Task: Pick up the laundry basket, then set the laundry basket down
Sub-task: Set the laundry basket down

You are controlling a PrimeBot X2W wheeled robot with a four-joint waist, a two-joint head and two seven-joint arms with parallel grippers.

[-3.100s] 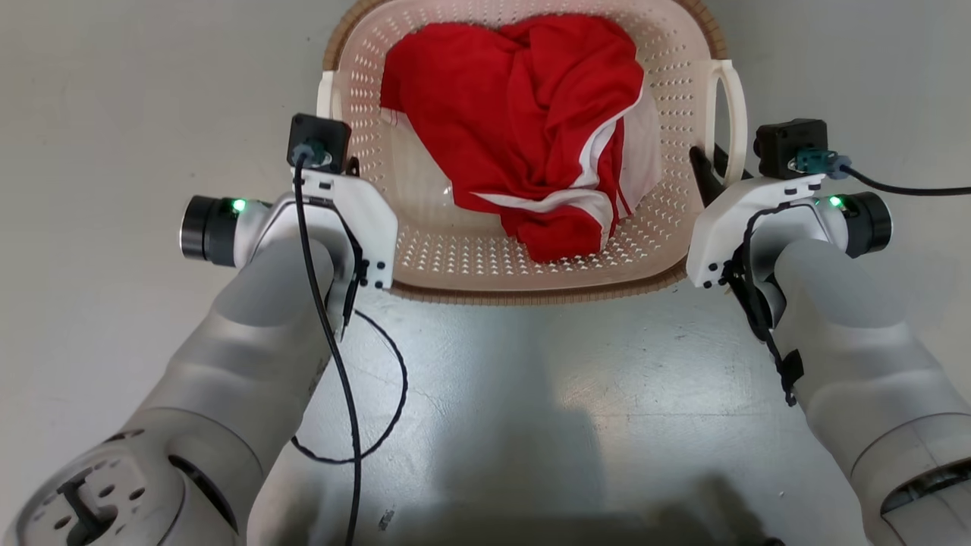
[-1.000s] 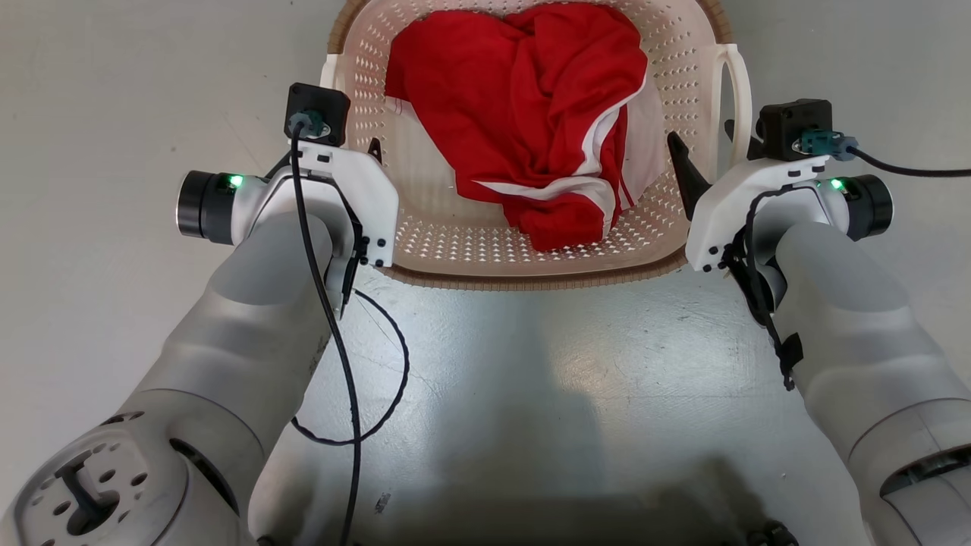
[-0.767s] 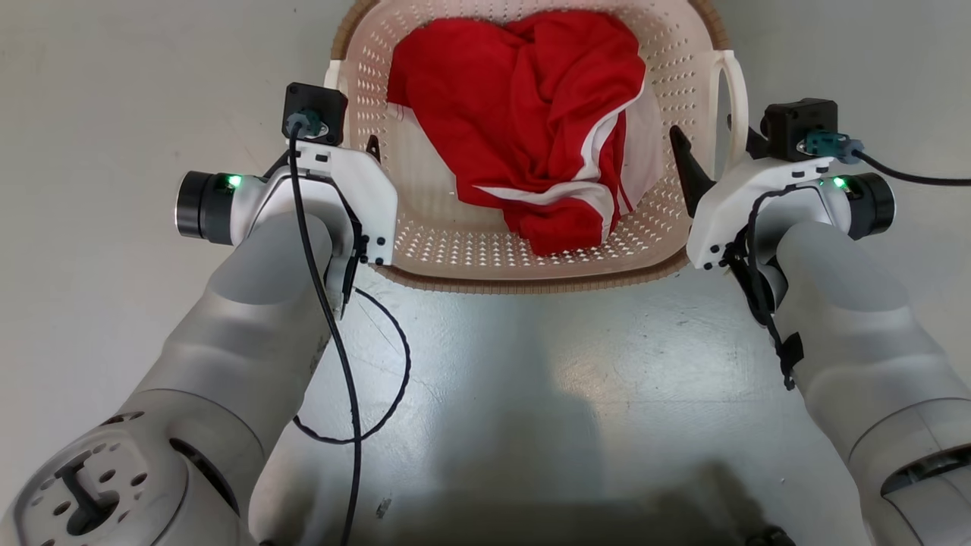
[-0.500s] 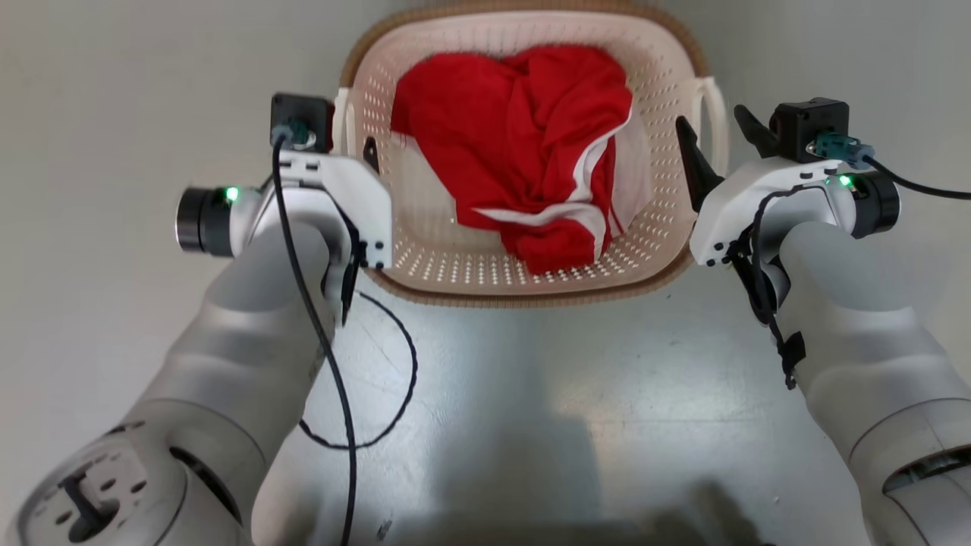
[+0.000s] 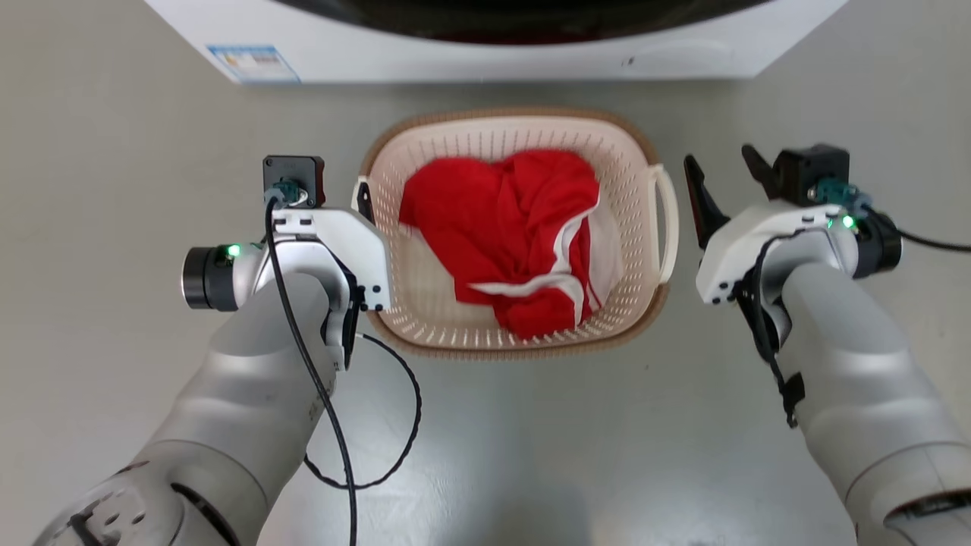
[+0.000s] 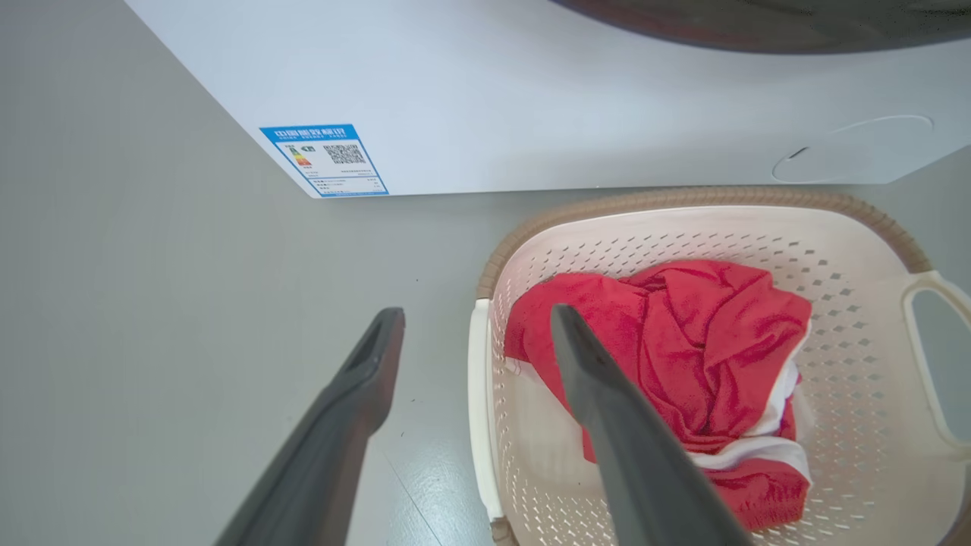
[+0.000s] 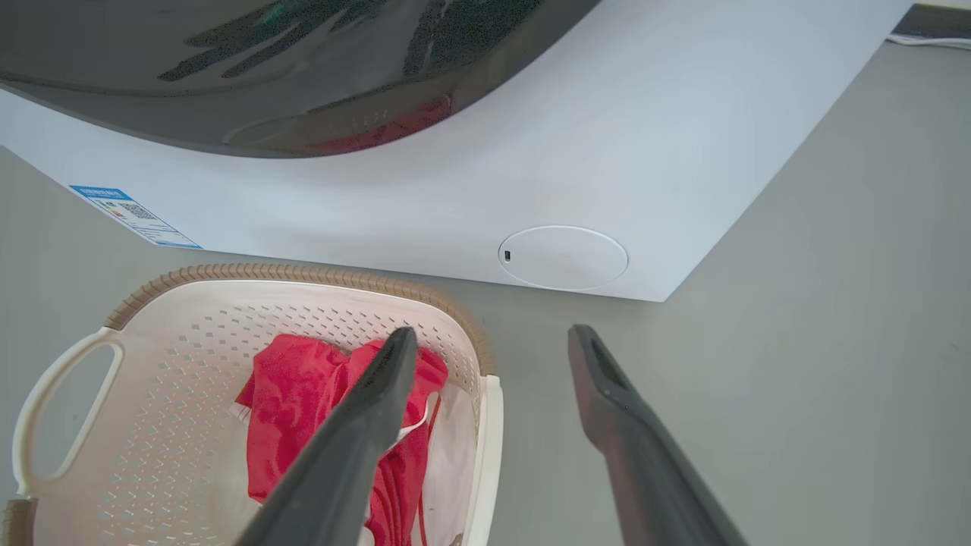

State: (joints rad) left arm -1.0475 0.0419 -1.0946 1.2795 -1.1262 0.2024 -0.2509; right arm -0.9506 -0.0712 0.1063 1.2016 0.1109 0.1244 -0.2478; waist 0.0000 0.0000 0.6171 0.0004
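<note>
Head view, item one: laundry basket, cream, perforated, brown rim band, standing on the grey floor and held by nothing. A crumpled red garment with white trim lay inside it.

Item two: washing machine, white, just beyond the basket's far rim, apart from it.

Item three: left gripper, at the basket's left side. Jaws apart. In the left wrist view one finger hung over the basket's inside and the other over the floor outside, with the left handle between them. Contact with it could not be told.

Item four: right gripper, just outside the basket's right handle, with a gap showing between them. Jaws apart and empty.

Condition, as a judgement: the basket looked set down and let go.

Hazards:
- The left inner finger could catch the rim or the garment on the way out, dragging or tipping the basket.
- A sideways move by either arm could knock a handle and push the basket against the machine.
- The loose cable loop under the left arm could snag.

Markings: blue-bordered label on the machine's front left corner, bearing a QR code and small characters too fine to read. Round cap low on the front. No brand name seen.
</note>
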